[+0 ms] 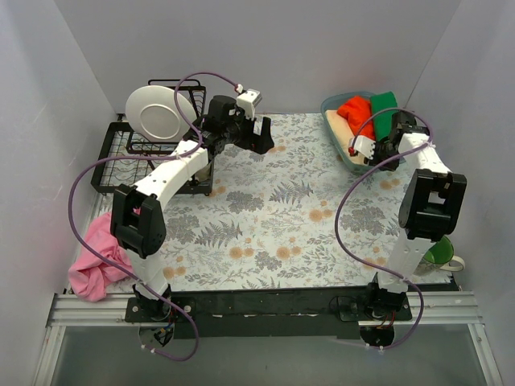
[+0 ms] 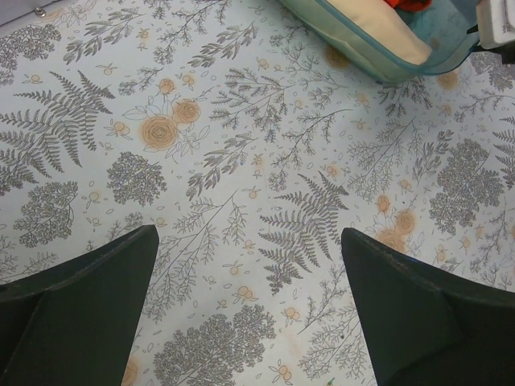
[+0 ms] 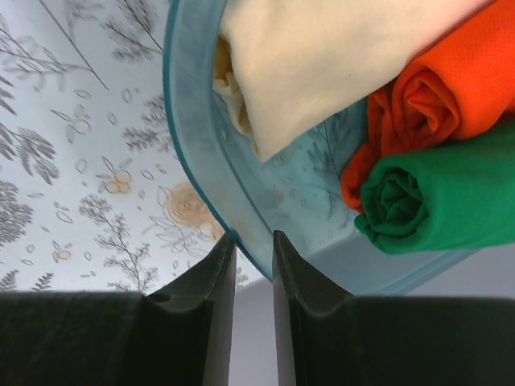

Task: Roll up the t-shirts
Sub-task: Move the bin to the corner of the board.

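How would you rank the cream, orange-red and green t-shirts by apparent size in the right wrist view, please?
1. cream t-shirt
2-3. orange-red t-shirt and green t-shirt: about alike. All three are cropped by the frame, so the ranking is unsure.

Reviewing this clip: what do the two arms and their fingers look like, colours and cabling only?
Both arms have white link shells with black joint housings. A purple cable loops along the left arm, another along the right. The fingers are dark, flat, tapered blades; the right fingers look alike.

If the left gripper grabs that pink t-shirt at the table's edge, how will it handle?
Likely floppy: the pink t-shirt lies crumpled and partly drooping over the table edge. A one-point pinch would probably lift it as a dangling bunch. It looks light, and may slide off if nudged.
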You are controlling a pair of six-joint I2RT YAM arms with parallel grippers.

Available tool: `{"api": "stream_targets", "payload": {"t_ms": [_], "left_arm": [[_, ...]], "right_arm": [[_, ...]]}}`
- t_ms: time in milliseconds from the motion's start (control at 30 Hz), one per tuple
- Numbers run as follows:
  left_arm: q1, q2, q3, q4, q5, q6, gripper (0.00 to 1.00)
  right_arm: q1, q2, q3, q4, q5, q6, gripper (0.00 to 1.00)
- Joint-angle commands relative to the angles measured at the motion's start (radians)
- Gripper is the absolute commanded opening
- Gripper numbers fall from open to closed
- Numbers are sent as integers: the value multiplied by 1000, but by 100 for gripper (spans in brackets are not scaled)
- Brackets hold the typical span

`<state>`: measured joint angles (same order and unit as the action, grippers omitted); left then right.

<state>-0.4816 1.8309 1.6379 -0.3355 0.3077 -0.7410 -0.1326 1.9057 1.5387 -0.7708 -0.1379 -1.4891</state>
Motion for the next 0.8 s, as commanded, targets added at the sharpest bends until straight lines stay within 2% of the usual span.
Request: {"api": "stream_targets", "payload": {"t_ms": [0, 233, 400, 467, 633, 767], "left_arm": [[-3, 11, 42, 7, 11, -3, 98], [-3, 18, 46, 7, 11, -3, 98], [-3, 25, 45, 9, 22, -9, 98], [-5, 28, 48, 10, 24, -12, 98], [-8, 39, 60, 13, 27, -14, 98], [-9, 45, 66, 12, 31, -14, 98]], "right_arm": [[-42, 38, 66, -50, 107, 72, 1], [-59, 9, 14, 11, 164, 82, 1], [-90, 26, 50, -27, 161, 144, 1], [-87, 13, 58, -59, 117, 165, 1], [-73, -36, -28, 19, 132, 207, 1], [-78, -13, -14, 40, 182, 275, 1]]}}
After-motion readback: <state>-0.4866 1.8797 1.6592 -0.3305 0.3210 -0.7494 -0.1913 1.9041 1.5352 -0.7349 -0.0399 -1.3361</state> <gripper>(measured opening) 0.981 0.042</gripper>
